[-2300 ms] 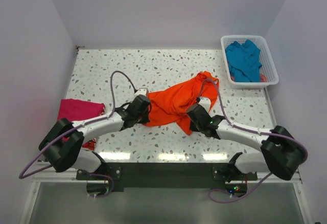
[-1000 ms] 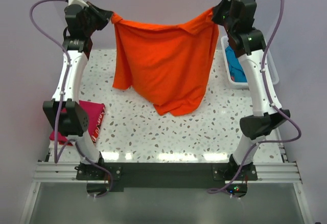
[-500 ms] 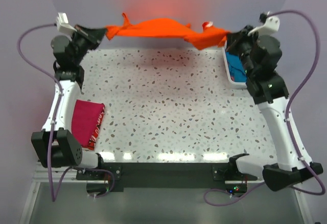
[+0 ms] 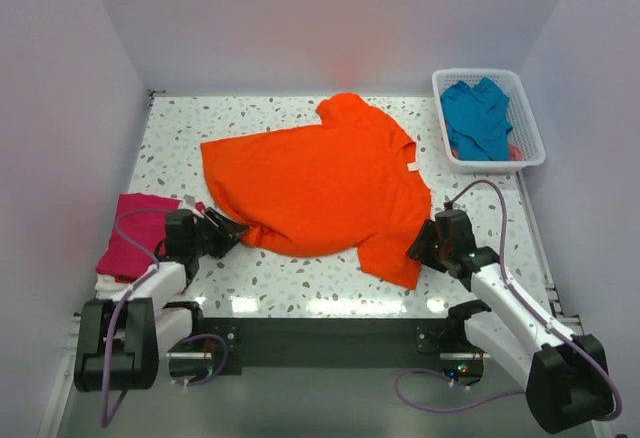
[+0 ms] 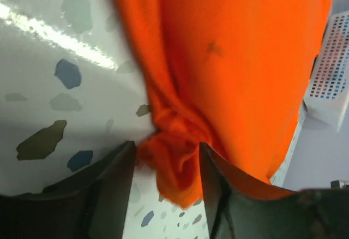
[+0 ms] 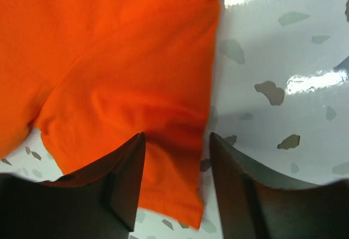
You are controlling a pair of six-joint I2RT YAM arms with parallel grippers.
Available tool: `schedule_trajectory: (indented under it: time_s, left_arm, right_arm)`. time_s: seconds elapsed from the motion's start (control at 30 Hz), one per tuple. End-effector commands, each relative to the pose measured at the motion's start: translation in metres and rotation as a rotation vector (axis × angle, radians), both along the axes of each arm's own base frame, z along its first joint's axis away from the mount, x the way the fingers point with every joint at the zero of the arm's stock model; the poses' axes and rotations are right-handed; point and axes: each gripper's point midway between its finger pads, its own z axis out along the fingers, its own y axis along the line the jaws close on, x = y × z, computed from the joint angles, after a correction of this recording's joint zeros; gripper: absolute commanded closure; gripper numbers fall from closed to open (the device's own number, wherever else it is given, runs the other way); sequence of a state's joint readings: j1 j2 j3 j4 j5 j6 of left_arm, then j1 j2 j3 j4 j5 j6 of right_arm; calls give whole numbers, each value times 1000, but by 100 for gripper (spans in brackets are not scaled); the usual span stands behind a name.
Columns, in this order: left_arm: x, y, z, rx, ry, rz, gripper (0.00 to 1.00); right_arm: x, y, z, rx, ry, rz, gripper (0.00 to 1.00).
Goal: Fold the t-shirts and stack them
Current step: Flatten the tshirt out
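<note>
The bright orange t-shirt [image 4: 320, 183] lies spread out over the middle of the table, its collar toward the right. My left gripper [image 4: 228, 228] rests low at the shirt's near-left corner. Its jaws stand open, with a bunched corner of orange cloth [image 5: 172, 157] loose between the fingers [image 5: 112, 187]. My right gripper [image 4: 420, 248] sits at the near-right edge, open over the flat orange cloth [image 6: 163, 141]. A folded magenta-pink t-shirt [image 4: 135, 226] lies at the left edge. The teal-blue t-shirt [image 4: 477, 118] sits crumpled in the basket.
A white lattice basket [image 4: 492, 164] stands at the back right corner, and something red shows under the teal cloth. White walls close in the speckled table [image 4: 300, 123] on three sides. The arm bases and cables run along the near edge.
Both grippers held the orange shirt stretched in the air at the back. The shirt now lies flat on the table, both arms have dropped to the near edge, and both jaws have opened.
</note>
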State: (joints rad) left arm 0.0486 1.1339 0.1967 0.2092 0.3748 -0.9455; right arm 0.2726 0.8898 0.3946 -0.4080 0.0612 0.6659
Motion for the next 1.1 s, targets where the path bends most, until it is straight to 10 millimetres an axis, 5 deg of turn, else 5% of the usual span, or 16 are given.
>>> schedule_trajectory:
  time_s: [0.0, 0.13, 0.3, 0.37, 0.43, 0.5, 0.53, 0.6, 0.63, 0.67, 0.73, 0.83, 0.93, 0.97, 1.03, 1.07]
  left_arm:
    - [4, 4, 25, 84, -139, -41, 43]
    - [-14, 24, 42, 168, -115, 52, 22]
    - [-15, 56, 68, 257, -145, 238, 22]
    - [-5, 60, 74, 266, -151, 257, 23]
    - [14, 61, 91, 259, -192, 270, 27]
    - [31, 64, 78, 265, -113, 288, 30]
    - [50, 61, 97, 265, -152, 283, 34]
    - [72, 59, 85, 301, -92, 282, 35]
    - [91, 47, 105, 307, -134, 253, 36]
    - [101, 50, 88, 361, -77, 270, 36]
    - [122, 42, 96, 392, -73, 265, 37]
    - [138, 40, 59, 414, 39, 272, 38]
    - [155, 43, 52, 429, 61, 302, 38]
    - [158, 44, 38, 449, 98, 299, 38]
    - [174, 44, 40, 476, 107, 293, 39]
    - [177, 45, 23, 497, 148, 289, 39]
  right_arm:
    - [-6, 10, 9, 105, -46, -20, 44]
    - [-18, 17, 19, 187, -84, -29, 26]
    - [-12, 7, 34, 153, -136, -72, 25]
    - [2, 5, 55, 128, -190, -56, 25]
    - [25, 9, 77, 117, -246, -48, 25]
    - [52, 14, 79, 80, -249, -11, 26]
    - [72, 18, 96, 71, -272, -2, 26]
    - [113, 29, 100, 38, -258, 32, 26]
    - [127, 34, 101, 29, -262, 46, 27]
    - [142, 38, 102, 3, -270, 63, 27]
    - [185, 45, 92, -56, -235, 65, 27]
    - [231, 58, 62, -133, -135, 100, 29]
    - [266, 60, 57, -200, -113, 98, 29]
    - [271, 60, 33, -228, -66, 104, 29]
    - [287, 61, 33, -254, -50, 94, 29]
    - [291, 56, 13, -292, -12, 87, 29]
